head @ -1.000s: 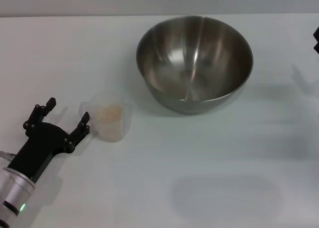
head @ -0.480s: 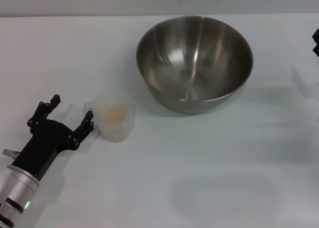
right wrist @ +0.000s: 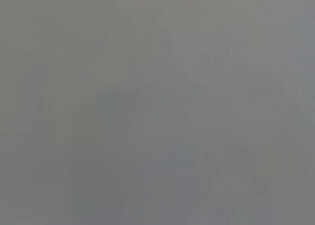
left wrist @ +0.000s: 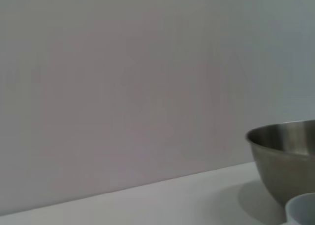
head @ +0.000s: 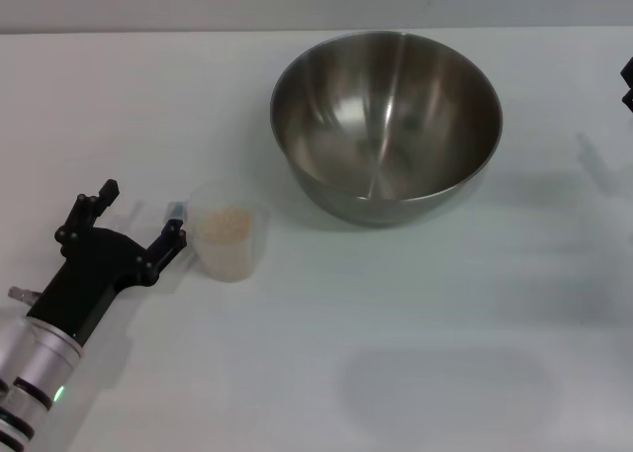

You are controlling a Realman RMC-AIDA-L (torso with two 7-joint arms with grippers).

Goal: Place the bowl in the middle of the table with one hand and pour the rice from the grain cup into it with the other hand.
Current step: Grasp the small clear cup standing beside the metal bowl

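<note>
I see one bowl (head: 387,124), one grain cup (head: 229,228), no readable writing.
My left gripper (head: 136,219) sits open at lower left, one finger (head: 170,240) beside the cup of rice (head: 226,222); bowl upper centre on the table (head: 415,304).

wide bare table (head: 415,373) nearside and to the right, nothing blocking there. the bowl (head: 387,124) fills the far middle. left gripper (head: 136,220), fingers spread, sits just beside the grain cup (head: 228,230), one fingertip at its handle side.
</note>
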